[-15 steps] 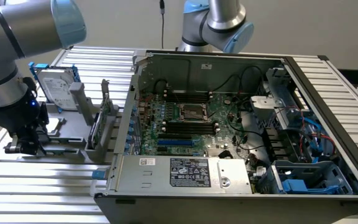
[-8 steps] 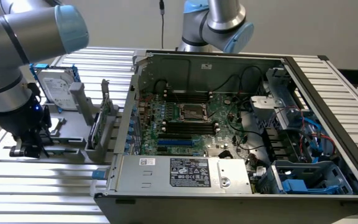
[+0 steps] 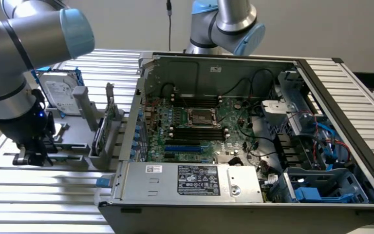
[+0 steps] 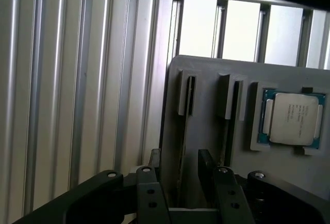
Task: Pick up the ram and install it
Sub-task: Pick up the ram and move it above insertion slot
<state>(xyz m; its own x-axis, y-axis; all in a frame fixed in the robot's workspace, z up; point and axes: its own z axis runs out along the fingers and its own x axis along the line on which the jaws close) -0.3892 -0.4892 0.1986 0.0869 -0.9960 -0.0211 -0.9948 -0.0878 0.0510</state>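
gripper (image 4: pixel 180 176), spread wide, straddles the ram (image 4: pixel 189 97) edge-up in the grey holder (image 4: pixel 206 68); likely light, stiff, fragile: pinch its flat faces.

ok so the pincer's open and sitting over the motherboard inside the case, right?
Not over the motherboard. The pincer is open, but it sits at the gray holder outside the case, on the exterior view's left. The exterior view shows this.
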